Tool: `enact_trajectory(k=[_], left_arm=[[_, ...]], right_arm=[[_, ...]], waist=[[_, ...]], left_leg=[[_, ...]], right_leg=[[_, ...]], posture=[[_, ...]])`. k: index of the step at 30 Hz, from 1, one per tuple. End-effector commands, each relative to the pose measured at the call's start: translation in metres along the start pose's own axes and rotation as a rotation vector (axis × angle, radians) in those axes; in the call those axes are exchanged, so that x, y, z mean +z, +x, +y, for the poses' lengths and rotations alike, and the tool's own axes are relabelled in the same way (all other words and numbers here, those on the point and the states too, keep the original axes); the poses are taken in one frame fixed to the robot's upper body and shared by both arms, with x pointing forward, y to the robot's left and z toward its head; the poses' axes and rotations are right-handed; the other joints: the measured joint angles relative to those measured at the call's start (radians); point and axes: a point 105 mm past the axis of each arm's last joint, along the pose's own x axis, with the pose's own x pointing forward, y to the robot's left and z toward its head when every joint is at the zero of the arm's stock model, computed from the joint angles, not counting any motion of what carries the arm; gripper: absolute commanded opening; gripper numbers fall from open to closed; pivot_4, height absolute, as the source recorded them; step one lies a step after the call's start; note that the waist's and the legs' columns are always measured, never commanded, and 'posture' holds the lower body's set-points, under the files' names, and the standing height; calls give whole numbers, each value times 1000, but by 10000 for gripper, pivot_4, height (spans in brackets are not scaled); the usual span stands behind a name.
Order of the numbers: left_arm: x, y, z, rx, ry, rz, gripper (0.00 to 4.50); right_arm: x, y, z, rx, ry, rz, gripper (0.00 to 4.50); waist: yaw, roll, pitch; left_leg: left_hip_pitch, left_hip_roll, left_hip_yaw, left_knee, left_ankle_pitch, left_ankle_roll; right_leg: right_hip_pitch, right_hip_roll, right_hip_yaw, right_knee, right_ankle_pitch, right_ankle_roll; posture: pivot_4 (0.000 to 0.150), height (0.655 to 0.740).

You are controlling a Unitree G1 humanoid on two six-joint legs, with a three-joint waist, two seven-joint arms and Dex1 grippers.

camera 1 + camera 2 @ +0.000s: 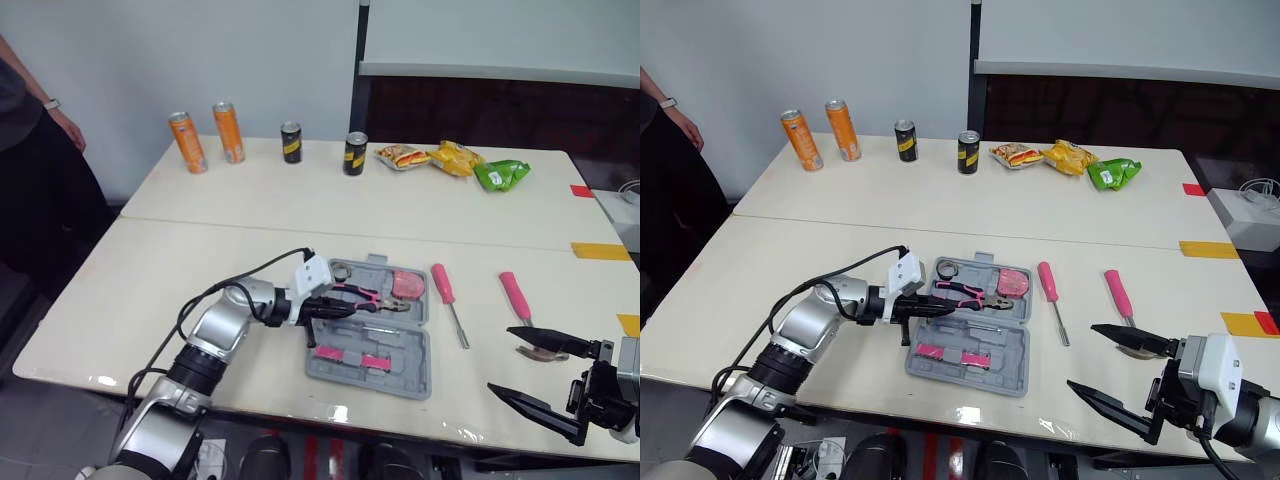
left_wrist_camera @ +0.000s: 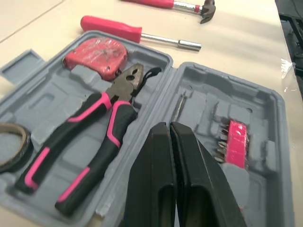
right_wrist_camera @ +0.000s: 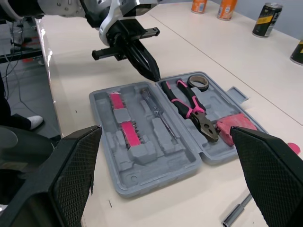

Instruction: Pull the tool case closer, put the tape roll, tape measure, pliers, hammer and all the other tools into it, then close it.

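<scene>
At the far left edge of the cream table [image 1: 100,300] stands a person [image 1: 25,110], well away from the left gripper. Two orange drink cans [image 1: 187,142] and two black drink cans [image 1: 291,142] stand far beyond that gripper, along the back.

The left gripper [image 1: 335,312] has its two black fingers pressed together and holds nothing. Its tip hangs over the left end of the open grey plastic tool case [image 1: 405,350], by the hinge line. Just beyond the tip, in the far half, lie the pink-and-black-handled pliers [image 2: 94,127]. The dark tape roll [image 2: 12,146] is at their handle end and the red tape measure [image 2: 94,54] at their nose. In the half nearer the robot sit two pink bit holders [image 2: 235,144].

Right of the case, on the bare table, lies the pink-handled screwdriver [image 1: 441,282]. Further right is the pink-handled hammer [image 1: 517,298], its head near the right gripper's far finger.

The right gripper [image 1: 1085,357] is spread wide and empty, held well above the table's near right edge, well apart from the case.
</scene>
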Motion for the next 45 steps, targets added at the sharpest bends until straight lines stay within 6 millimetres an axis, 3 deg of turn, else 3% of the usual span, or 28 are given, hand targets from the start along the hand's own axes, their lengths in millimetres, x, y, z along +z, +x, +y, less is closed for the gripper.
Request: enact_trajectory(k=[1, 10, 15, 21, 24, 28, 31, 35, 42, 44, 45], left_arm=[[5, 6, 1, -9, 55, -7, 351], [-21, 20, 4, -9, 71, 98, 351], [-62, 20, 1, -35, 83, 300, 351], [-85, 15, -3, -57, 81, 428, 351], [-67, 20, -1, -32, 53, 308, 351], [-15, 9, 3, 13, -36, 12, 351], [17, -13, 5, 90, -97, -155, 351], [37, -44, 11, 249, -185, -297, 351], [30, -90, 14, 485, -192, -382, 351], [18, -98, 12, 511, -208, -370, 351], [9, -104, 9, 518, -221, -368, 2662]], right_arm=[[4, 0, 0, -7, -19, -19, 45000], [5, 1, 2, -10, -18, -20, 45000], [5, 2, 3, -5, -17, -21, 45000], [6, 2, 4, 0, -17, -17, 45000], [6, 3, 5, 0, -14, -18, 45000], [6, 7, 4, -24, 10, -52, 45000], [5, 16, -1, -76, 44, -93, 45000], [2, 36, -10, -153, 68, -124, 45000], [1, 75, -28, -265, 142, -227, 45000], [-3, 80, -35, -305, 133, -231, 45000], [-7, 82, -37, -306, 139, -235, 45000]], waist=[[-1, 0, 0], [0, 0, 0], [0, 0, -1], [0, -5, -9], [-4, -4, -11], [-7, -4, -11], [-10, -5, -8], [-19, -6, -8], [-36, -6, -7], [-34, -5, -6], [-33, -5, -6]], left_leg=[[0, 0, 0, 0, 0, 0], [0, 0, 0, 0, 0, 0], [0, 0, 0, 0, 0, 0], [8, 0, 0, -1, 0, 0], [20, 0, 2, -5, -3, -5], [21, -1, 3, -8, -2, -6], [15, -1, 4, -9, 0, -1], [4, 0, 3, -7, 0, 0], [2, 1, 4, -8, 0, -1], [2, 1, 4, -8, 0, -2], [5, 1, 4, -8, 1, -2]], right_leg=[[0, 0, 0, 0, 0, 0], [0, 0, 0, 0, 0, 0], [1, 0, 0, 0, 0, 0], [9, 0, 0, 0, 0, 0], [19, 0, 1, -4, -4, 6], [18, 0, 3, -4, -4, 6], [11, 0, 3, -4, -1, 1], [-1, 0, 2, -3, 0, 0], [-1, 2, 2, -3, -1, -1], [-1, 2, 2, -3, 0, -1], [-1, 2, 2, -3, 0, -2]], posture=[[1500, 7400], [1500, 7400], [1500, 7400], [1500, 7400], [1500, 7400], [1500, 7400], [1500, 7400], [1500, 7400], [1500, 7400], [1500, 7400], [1500, 7400]])
